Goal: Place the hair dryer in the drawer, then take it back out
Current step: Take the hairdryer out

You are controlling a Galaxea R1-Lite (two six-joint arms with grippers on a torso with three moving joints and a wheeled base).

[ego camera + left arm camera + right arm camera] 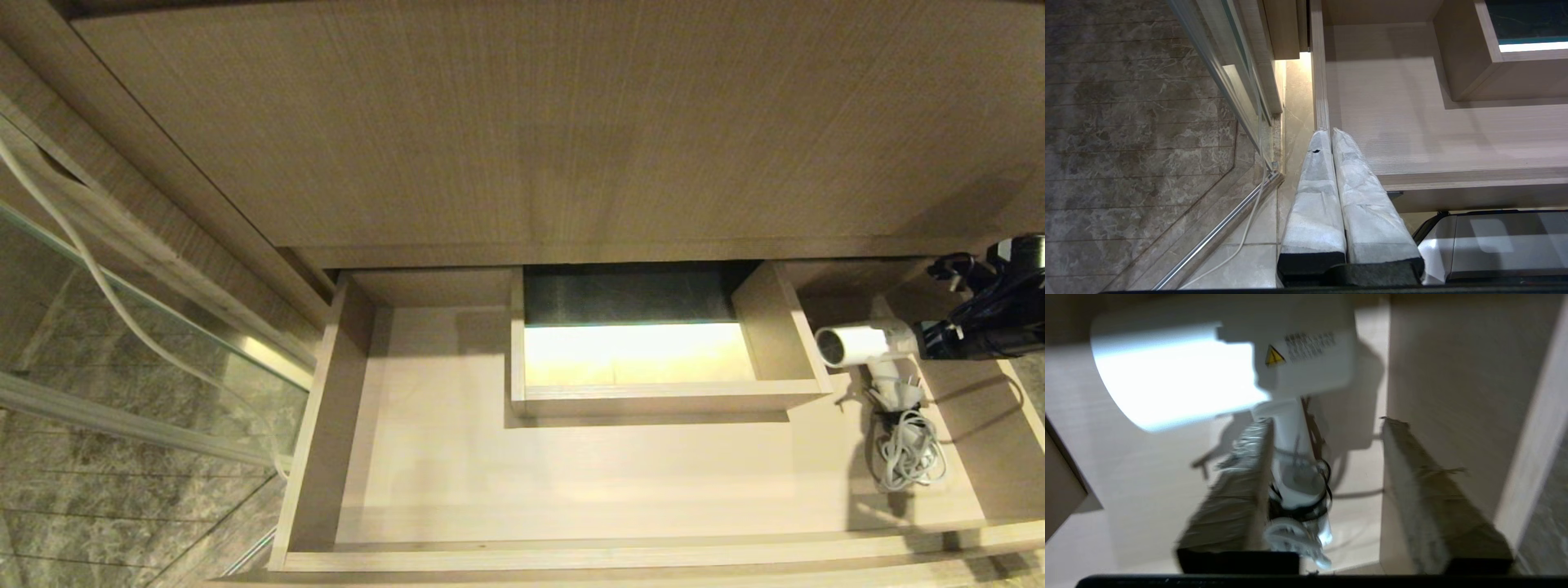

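Lying between spread right tool (pixel 1323 424) fingers: hair dryer (pixel 1216 367) | inside drawer (pixel 571 482)

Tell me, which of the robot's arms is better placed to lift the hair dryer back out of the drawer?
The right. Its gripper hangs open around the hair dryer at the drawer's right end; the left gripper sits shut by the near left corner.

wood panel (pixel 522 122) above | glass door (pixel 122 343) left | marble floor (pixel 98 506)

Hair dryer (pixel 857 343) in the drawer's (pixel 571 482) right end, cord (pixel 906 449) seemingly in front, boxed cutout (pixel 653 359) left of it
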